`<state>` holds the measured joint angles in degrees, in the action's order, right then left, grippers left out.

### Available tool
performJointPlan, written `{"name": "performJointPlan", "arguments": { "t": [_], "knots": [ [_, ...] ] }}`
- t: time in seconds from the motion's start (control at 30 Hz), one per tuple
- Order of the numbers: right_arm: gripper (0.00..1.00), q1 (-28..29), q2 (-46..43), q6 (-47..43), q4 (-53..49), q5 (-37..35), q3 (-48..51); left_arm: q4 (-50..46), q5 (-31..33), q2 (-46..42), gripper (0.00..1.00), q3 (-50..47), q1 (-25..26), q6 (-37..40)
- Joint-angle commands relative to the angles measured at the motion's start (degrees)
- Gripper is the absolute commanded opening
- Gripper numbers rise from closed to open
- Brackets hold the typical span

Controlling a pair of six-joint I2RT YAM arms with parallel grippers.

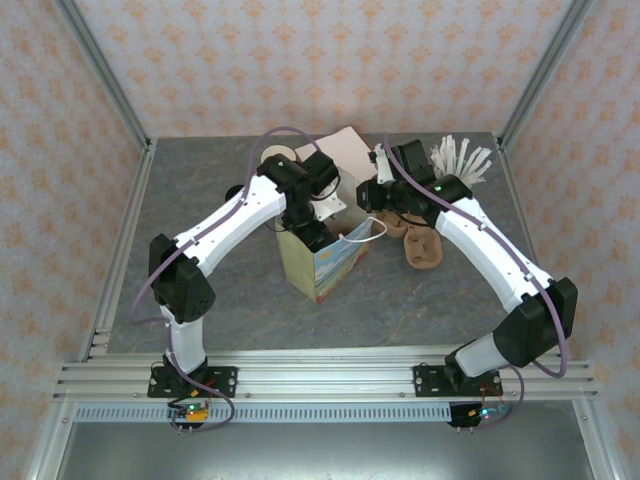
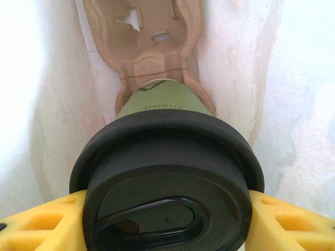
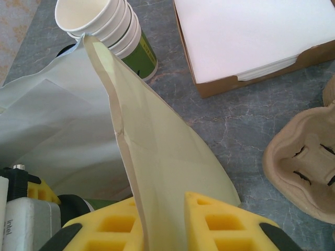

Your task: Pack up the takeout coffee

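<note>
We see the paper bag (image 1: 330,265) standing open in the middle of the grey stone-patterned table (image 1: 190,200). Inside it lies a pulp carrier (image 2: 144,31) on the bottom, and the takeout coffee (image 2: 165,157) is down in the bag too, its foot at that carrier; we cannot tell whether it is seated. The left gripper (image 2: 167,225) reaches into the bag from above, its yellow fingers (image 2: 36,227) pressed to either side of the black lid — a firm hold on the cup. The right gripper (image 3: 162,225) comes in from the bag's right and pinches the bag's upper wall between nearly closed jaws. Behind the bag stands a stack of lidless cups (image 3: 102,26), and next to that a cardboard box (image 3: 220,88) with white sheets (image 3: 246,31) in it. To the bag's right, on the table, lies a second pulp carrier (image 3: 306,167). Pale patterned wallpaper (image 1: 350,60) closes the space behind the bag and on both sides.
</note>
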<state>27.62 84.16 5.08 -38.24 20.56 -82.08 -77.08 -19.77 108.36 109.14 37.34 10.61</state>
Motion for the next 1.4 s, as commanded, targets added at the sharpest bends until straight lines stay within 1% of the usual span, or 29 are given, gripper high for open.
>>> {"name": "performJointPlan", "arguments": {
  "t": [0.0,0.77,1.37],
  "knots": [
    [0.21,0.54,0.71,-0.81,-1.62,-0.87,-0.5,0.41,-1.37,-1.74,0.33,-0.16,-0.43,1.08],
    [0.21,0.56,0.69,-0.7,-1.58,-0.88,-0.41,1.49,-2.9,-1.13,0.33,-0.77,-0.52,2.16],
    [0.21,0.68,0.82,-0.68,-1.62,-0.92,-0.47,1.35,-2.77,-0.95,0.33,-0.74,-0.52,2.14]
  ]
}}
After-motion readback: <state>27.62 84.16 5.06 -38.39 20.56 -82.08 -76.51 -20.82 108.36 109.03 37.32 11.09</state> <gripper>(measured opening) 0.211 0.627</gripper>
